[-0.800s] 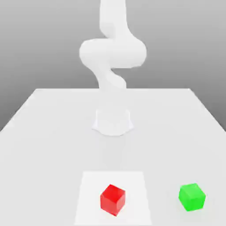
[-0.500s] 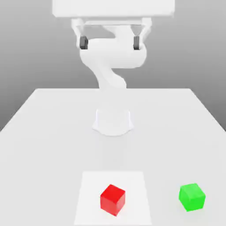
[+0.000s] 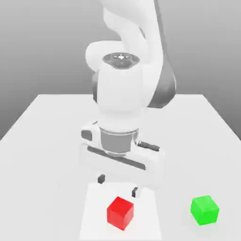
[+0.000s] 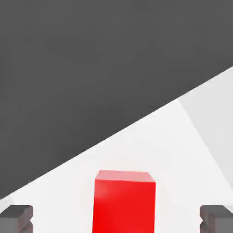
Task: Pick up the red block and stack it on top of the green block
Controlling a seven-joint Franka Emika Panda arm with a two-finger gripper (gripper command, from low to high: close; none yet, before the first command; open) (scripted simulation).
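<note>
Exterior view: the pale counter [image 3: 47, 164] spreads across the scene, its far edge straight and its two sides widening toward the camera. The white robot arm [image 3: 120, 89], with grey bands at its joints, rises at the far part and reaches forward over the middle, its last section pointing downward. At its end hangs the claw [image 3: 118, 186], turned at a slant so that the fingertip on the exterior view's left shows higher than the other. It is spread wide, its fingers well apart and holding nothing.

Beneath it lies a brighter white square [image 3: 96, 219], flat on the counter. In the hand view, this square runs up to a straight edge, with a dark grey area past it.

The red block [image 3: 120, 213] rests on the white square, turned with a corner toward the camera in the exterior view. In the hand view it sits in line between the two spread fingers, touching neither. The green block [image 3: 204, 210], of much the same size, rests on the counter beside the square, toward the exterior view's right and well apart from the red one.

Smallest are the dark finger pads [image 4: 217, 218], one at each fingertip.
</note>
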